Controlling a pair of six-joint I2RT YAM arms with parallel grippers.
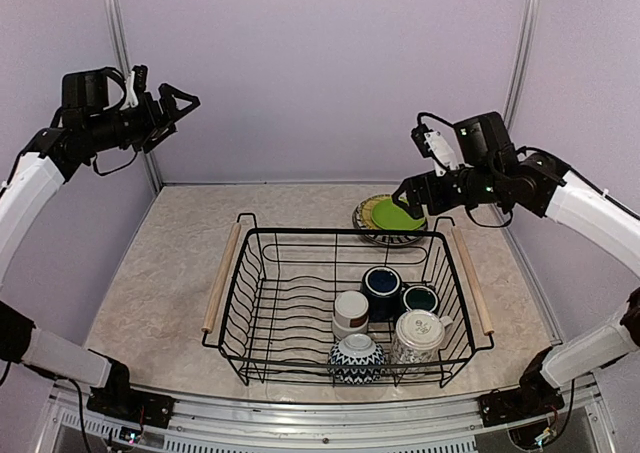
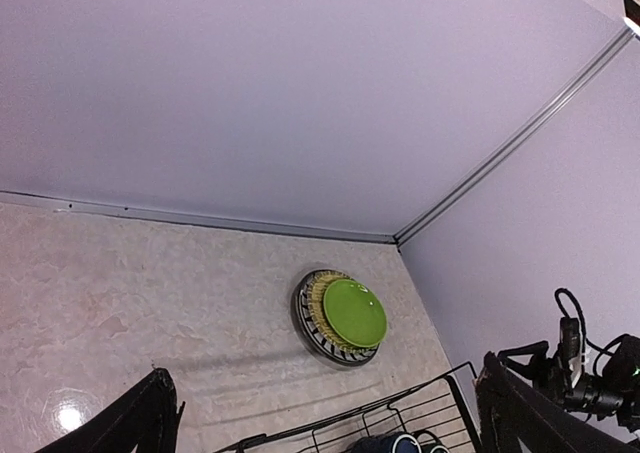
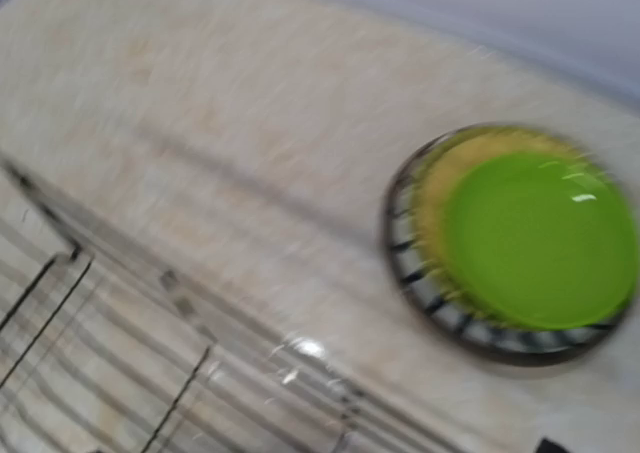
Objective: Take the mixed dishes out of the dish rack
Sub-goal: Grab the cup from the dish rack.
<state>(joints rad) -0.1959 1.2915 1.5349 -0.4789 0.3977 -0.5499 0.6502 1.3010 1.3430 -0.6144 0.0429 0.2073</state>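
The dish rack (image 1: 300, 231) stands mid-table. Its right half holds a dark blue mug (image 1: 381, 283), a teal mug (image 1: 418, 299), a white and brown cup (image 1: 351, 311), a white patterned cup (image 1: 418, 333) and a blue-white patterned bowl (image 1: 356, 358). Behind the rack's right corner, a lime-green plate (image 1: 388, 214) lies on a woven yellow plate and a striped plate (image 2: 308, 325). My right gripper (image 1: 408, 205) is moving fast, open and well above the table, holding nothing. The right wrist view is blurred and shows the stack (image 3: 520, 238). My left gripper (image 1: 182, 103) is raised high at far left, open and empty.
Wooden rod handles (image 1: 221, 278) run along the rack's left and right sides. Lilac walls with metal posts (image 1: 128, 73) close in the table at the back and sides. The rack's back rim (image 2: 400, 425) and the right arm (image 2: 585, 378) show in the left wrist view.
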